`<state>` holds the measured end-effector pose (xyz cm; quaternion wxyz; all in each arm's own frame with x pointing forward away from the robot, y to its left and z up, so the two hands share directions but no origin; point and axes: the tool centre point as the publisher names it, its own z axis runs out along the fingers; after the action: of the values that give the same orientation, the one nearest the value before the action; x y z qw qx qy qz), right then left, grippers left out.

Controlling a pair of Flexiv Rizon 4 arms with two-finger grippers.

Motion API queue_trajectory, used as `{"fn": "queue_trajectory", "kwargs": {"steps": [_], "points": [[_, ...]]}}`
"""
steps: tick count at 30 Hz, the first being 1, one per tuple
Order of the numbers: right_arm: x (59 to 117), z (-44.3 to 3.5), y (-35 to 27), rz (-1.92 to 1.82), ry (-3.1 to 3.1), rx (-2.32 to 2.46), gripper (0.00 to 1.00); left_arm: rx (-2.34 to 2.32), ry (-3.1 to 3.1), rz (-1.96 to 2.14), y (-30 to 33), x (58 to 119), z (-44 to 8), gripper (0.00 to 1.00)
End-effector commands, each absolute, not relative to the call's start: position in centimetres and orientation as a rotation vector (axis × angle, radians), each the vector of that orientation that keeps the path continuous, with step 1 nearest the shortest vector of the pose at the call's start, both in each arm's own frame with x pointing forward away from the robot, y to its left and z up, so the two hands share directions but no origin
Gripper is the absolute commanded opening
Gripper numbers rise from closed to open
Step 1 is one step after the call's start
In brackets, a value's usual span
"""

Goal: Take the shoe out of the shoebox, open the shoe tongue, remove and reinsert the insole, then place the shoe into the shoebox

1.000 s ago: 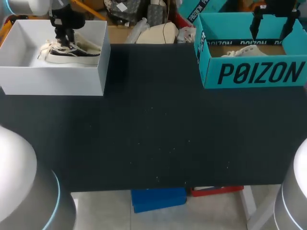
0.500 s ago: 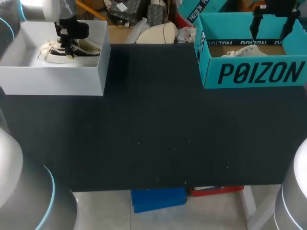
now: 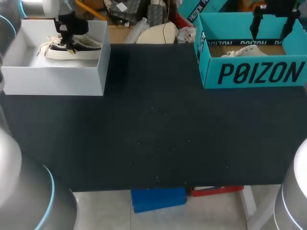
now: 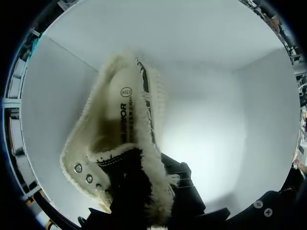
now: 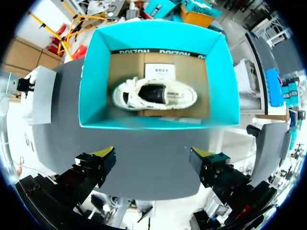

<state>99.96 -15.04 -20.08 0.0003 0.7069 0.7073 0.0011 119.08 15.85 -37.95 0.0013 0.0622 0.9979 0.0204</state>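
My left gripper (image 3: 67, 37) is down inside the white shoebox (image 3: 53, 79), toward its far wall, pinched on the black canvas shoe (image 3: 79, 49) at the dark collar. In the left wrist view the shoe hangs close under the camera, heel pointing away from the gripper, frayed cream trim around the opening and the insole (image 4: 125, 112) lying flat inside it. A yellow tip shows on the near side of the shoe, and I judge the pinch from how the shoe sits at the wrist.

My right gripper (image 5: 152, 154) is well apart from the white shoebox, at the other end of the table (image 3: 153, 134), fingers spread wide and holding nothing. It hovers above a teal shoebox (image 5: 96, 72) with a white sneaker (image 5: 156, 93) standing upright inside.

I put the task at its very first step: the shoe is gripped but not yet out of the white shoebox. Lifting it clear, opening the tongue, pulling and refitting the insole and returning the shoe are all left.
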Motion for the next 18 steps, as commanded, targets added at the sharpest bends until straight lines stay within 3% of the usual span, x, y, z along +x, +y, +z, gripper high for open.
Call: {"fn": "queue_trajectory", "kwargs": {"steps": [1,18], "points": [[100.0,-20.0,-15.0,0.002,2.221,2.221,1.00,0.183,3.026,0.115,14.8,114.3,-30.9,0.00],[100.0,-20.0,-15.0,0.002,2.221,2.221,1.00,-0.040,2.627,0.139,5.3,99.8,-10.8,0.00]]}}
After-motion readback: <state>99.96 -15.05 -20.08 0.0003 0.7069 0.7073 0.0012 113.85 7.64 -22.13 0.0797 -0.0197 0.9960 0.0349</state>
